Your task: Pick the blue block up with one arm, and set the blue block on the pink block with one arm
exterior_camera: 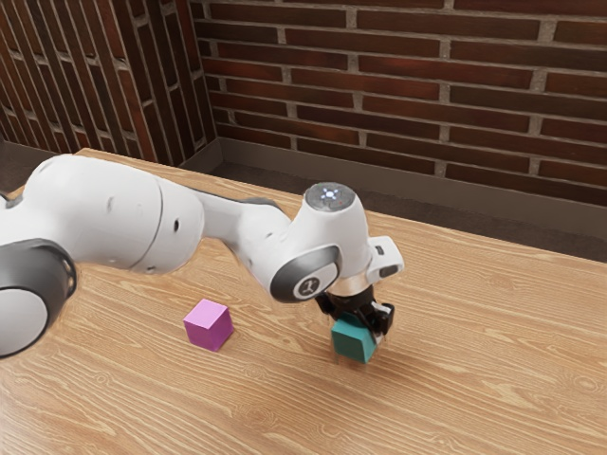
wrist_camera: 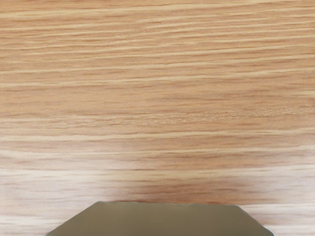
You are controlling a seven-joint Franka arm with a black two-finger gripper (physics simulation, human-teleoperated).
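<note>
Nearest, arm (exterior_camera: 114,223): big white links w/ grey joint caps, coming in from exterior view's left and reaching toward its right, low over the tabletop.
Table (exterior_camera: 493,398): light wood, grain running across; bare in front of both blocks.
Pink block (exterior_camera: 209,324): magenta cube, flat on the table, one corner toward camera. Sits toward exterior view's left of the hand, apart from it, nothing touching it.
Blue block (exterior_camera: 354,343): reads more teal than blue. Toward exterior view's right of the pink block, clear gap of bare wood btwn them. Upper part tucked up under the hand; small dark shadow right under it. Whether it is off the wood or resting on it: can't tell.
Gripper (exterior_camera: 358,327): black, pointing straight down, closed onto the blue block, a finger (exterior_camera: 383,320) pressed on each flank, spread abt the block's width.
Wrist view: dull olive blur w/ clipped corners is part of the gripper itself; soft shadow on the table (wrist_camera: 157,98) just past it, then plain grain.
Far side: table's back edge, dark floor strip beyond.
Brick wall (exterior_camera: 427,85): red-brown brick, inside corner toward exterior view's upper left.
</note>
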